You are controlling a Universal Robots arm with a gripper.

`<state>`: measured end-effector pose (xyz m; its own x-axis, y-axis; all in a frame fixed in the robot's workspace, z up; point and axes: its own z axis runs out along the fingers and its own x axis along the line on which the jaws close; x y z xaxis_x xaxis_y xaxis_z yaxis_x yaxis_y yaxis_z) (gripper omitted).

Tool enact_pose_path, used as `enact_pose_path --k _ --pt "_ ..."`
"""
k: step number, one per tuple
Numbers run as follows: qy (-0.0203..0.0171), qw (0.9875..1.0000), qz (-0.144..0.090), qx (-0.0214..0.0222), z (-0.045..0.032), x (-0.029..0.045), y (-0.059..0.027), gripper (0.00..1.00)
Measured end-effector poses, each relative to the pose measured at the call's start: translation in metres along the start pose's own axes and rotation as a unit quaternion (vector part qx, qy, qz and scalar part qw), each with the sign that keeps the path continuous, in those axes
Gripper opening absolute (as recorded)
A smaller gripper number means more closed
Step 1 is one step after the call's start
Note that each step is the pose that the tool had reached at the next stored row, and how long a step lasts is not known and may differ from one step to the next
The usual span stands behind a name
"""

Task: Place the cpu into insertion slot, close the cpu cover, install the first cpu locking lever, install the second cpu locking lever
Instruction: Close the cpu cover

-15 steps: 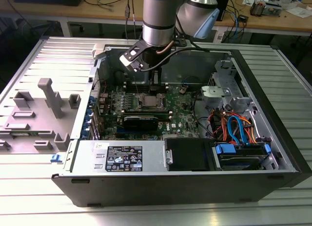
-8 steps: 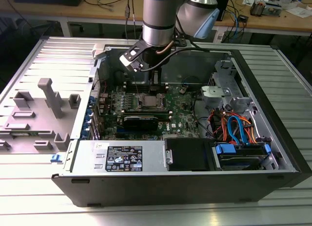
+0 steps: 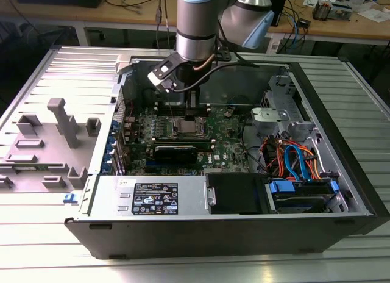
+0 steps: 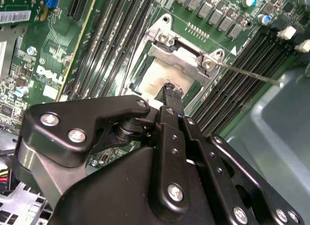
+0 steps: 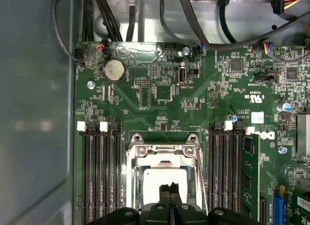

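In the exterior view the arm reaches straight down into the open computer case [image 3: 244, 231]. The gripper [image 3: 187, 114] hangs right over the insertion slot [image 3: 184, 127], in the middle of the green motherboard [image 3: 228, 146]. The silver power supply [image 3: 152, 197] lies along the near wall. In the second wrist view the gripper [image 4: 172, 91] has its tips squeezed together with nothing between them. They are poised just above the cpu [image 4: 157, 77], a pale silver-grey square lying inside the slot's metal rim. A thin locking lever [image 4: 247, 73] sticks out from one corner across the black memory slots [image 4: 232, 96]. In the first wrist view the clenched gripper [image 5: 169, 190] sits over the cpu [image 5: 157, 179]. The cpu cover [image 5: 162, 162] edges the chip, though from here I can't tell whether it lies fully flat. Memory slots [image 5: 99, 176] flank the socket on both sides, and a round coin battery [image 5: 115, 70] sits well apart from it.
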<state>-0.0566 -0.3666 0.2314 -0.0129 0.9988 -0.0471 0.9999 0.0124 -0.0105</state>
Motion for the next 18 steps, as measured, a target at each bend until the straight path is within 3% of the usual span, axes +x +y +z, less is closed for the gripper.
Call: enact_pose_path --k 11,18 --pt "0.0025 1.0 -0.008 -0.0005 0.0101 -0.0029 -0.0225 0.11" --pt "0.0026 1.0 -0.009 -0.0005 0.0241 -0.0023 -0.023 0.11"
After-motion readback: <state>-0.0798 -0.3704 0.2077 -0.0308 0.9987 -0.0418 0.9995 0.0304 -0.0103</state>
